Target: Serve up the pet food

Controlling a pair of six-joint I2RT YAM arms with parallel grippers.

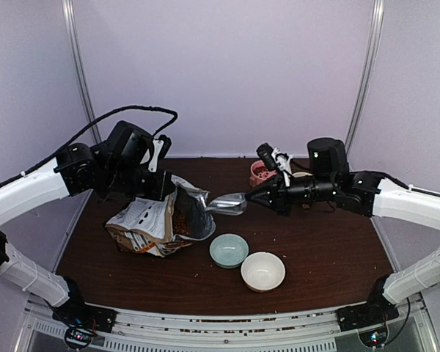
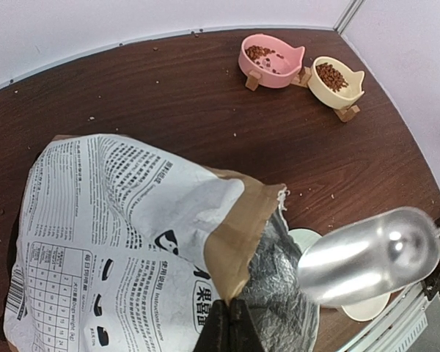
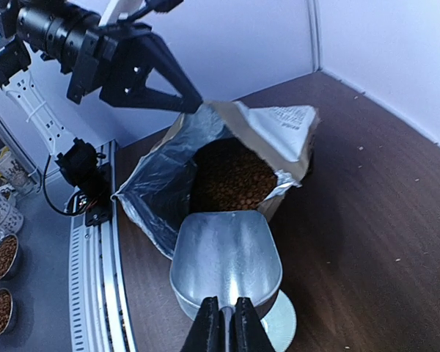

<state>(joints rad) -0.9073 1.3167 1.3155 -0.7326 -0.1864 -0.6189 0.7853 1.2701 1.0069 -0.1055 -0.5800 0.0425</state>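
Right now your left gripper [image 2: 229, 312] has its jaws pinched together on the upper rim of the open dog-food bag [image 2: 117, 220]. Your right gripper [image 3: 221, 323] is clamped on the handle of the metal scoop [image 3: 227, 257], whose bowl reaches ahead of those jaws to the bag's mouth. Just beyond the scoop's front lip, the kibble [image 3: 231, 180] lies heaped inside the bag.

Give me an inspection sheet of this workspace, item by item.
Surface: dark wooden table, scattered crumbs.
Job's things: pet food inside open bag; metal scoop empty, near bag mouth; pink bowl and yellow bowl hold kibble; blue bowl and cream bowl empty.
Clutter: nothing seen.
Grippers: left gripper shut on bag rim; right gripper shut on scoop handle.
Cables: black cable arcs over left arm.
Surroundings: white walls.
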